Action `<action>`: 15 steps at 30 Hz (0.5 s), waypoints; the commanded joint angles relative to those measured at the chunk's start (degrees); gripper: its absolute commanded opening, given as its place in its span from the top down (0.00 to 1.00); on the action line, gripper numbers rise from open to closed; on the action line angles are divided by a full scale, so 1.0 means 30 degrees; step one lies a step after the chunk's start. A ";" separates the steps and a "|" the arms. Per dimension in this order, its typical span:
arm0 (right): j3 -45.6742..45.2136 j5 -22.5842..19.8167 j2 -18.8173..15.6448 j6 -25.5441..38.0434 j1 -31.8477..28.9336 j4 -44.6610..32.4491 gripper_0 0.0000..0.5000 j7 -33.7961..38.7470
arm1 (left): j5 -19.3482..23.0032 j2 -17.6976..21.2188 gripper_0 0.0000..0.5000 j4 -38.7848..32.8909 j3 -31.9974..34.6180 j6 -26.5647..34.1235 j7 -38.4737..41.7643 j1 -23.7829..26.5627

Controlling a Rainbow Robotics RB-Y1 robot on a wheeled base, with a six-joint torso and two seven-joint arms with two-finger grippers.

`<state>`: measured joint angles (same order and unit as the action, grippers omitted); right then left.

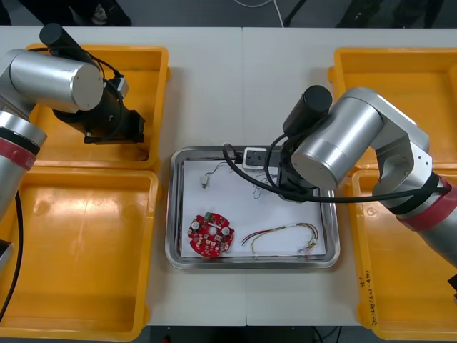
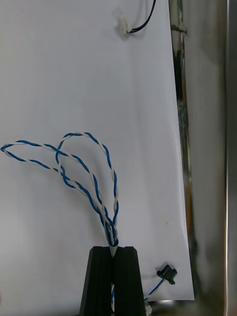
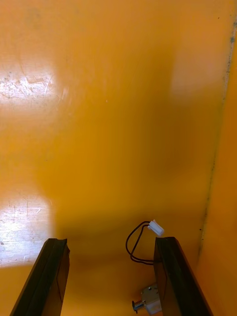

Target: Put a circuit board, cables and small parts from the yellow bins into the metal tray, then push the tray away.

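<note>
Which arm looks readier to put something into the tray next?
Right. The right gripper is shut on the blue and white cable, over the tray's white inside. The left gripper stands open in a yellow bin, holding nothing, a black cable between its fingers.

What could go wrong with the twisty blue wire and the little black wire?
The right pincer is shut on the blue and white cable near the metal tray's wall. If dropped there, its springy loops might flop over the rim. The left pincer is open in the yellow bin, but the short black cable lies beside one finger, so closing could miss it.
</note>
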<state>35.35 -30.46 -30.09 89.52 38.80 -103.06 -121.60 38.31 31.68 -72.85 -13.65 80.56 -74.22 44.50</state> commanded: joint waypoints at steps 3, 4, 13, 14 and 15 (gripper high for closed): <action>0.0345 0.0428 0.0158 -0.0221 -0.0482 -0.0099 1.00 -0.0365 | 0.0120 0.0718 0.00 -0.0093 -0.0284 -0.0281 -0.1802 -0.0333; 0.0345 0.0428 0.0129 -0.0280 -0.0482 -0.0099 1.00 -0.0365 | 0.0120 0.0718 0.00 -0.0064 -0.0284 -0.0339 -0.1802 -0.0362; 0.0345 0.0545 0.0158 -0.0690 -0.0599 -0.0099 0.94 -0.0365 | 0.0003 0.0718 0.00 -0.0034 -0.0694 -0.0662 -0.1802 -0.0391; 0.0345 0.0516 0.0158 -0.0749 -0.0599 -0.0099 0.90 -0.0336 | 0.0003 0.0718 0.00 -0.0034 -0.0782 -0.0749 -0.1772 -0.0391; 0.0345 0.0516 0.0129 -0.0807 -0.0629 -0.0099 0.84 -0.0248 | 0.0003 0.0718 0.00 -0.0034 -0.0782 -0.0749 -0.1772 -0.0420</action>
<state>35.58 -29.45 -30.09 88.04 37.37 -103.06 -121.60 38.31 31.71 -72.70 -14.31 79.28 -74.22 44.05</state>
